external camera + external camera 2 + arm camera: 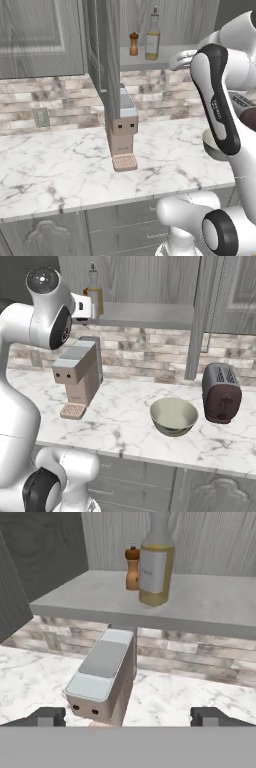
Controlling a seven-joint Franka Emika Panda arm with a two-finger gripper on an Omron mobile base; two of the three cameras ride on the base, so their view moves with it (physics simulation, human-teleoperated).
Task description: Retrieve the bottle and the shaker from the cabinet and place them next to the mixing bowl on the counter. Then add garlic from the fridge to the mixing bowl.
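The cabinet [145,315] stands open. On its grey shelf [200,607] are the bottle [156,567] of yellowish liquid and, just left of and behind it, the small brown shaker [132,568]. Both also show on the shelf in the left base view, the bottle [152,37] and the shaker [133,44]. My gripper [128,718] is open with nothing between its fingertips [47,716]. It hovers in front of the shelf edge, short of the bottle [94,293]. The pale green mixing bowl [174,416] sits empty on the marble counter. The garlic and the fridge are out of view.
A beige coffee machine [77,376] stands on the counter below the shelf, right under my hand. A dark red toaster [221,392] sits right of the bowl. The open cabinet doors [107,60] hang edge-on at both sides of the shelf.
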